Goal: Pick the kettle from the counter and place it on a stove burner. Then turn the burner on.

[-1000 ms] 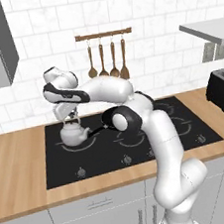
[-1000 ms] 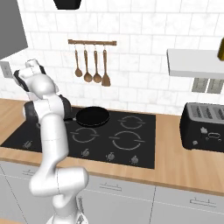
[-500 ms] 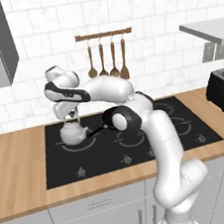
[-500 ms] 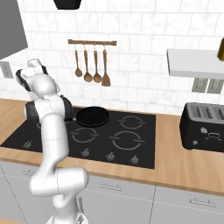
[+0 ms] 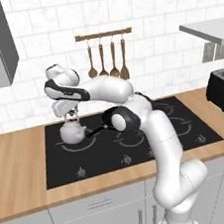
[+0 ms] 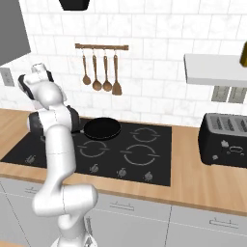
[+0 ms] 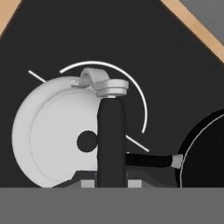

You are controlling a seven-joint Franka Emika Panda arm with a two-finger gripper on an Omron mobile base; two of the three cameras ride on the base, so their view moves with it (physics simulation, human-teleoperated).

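Observation:
The silvery-white kettle point(image 5: 73, 134) hangs from my gripper just above the left burner of the black cooktop point(image 5: 139, 153). In the hand view I look straight down on the kettle point(image 7: 52, 131), with its white burner ring point(image 7: 142, 103) around it. Its black-topped handle point(image 7: 111, 140) runs up the middle of that view. My gripper point(image 5: 70, 117) hangs directly over the kettle, and in the hand view the gripper point(image 7: 111, 183) is shut on the handle, one finger tight on either side. The tan wooden counter point(image 5: 16, 166) lies left of the cooktop. In the right base view my arm hides the kettle.
A black frying pan point(image 6: 102, 128) sits on the rear burner right beside the kettle, its handle point(image 7: 151, 160) pointing at it. Burner knobs point(image 5: 125, 159) line the cooktop's front edge. A black toaster point(image 6: 224, 140) stands far right. Wooden utensils point(image 5: 108, 59) hang on the wall.
Hardly anything has moved: the kettle has risen a little, held just above the left burner, and my gripper stays over it.

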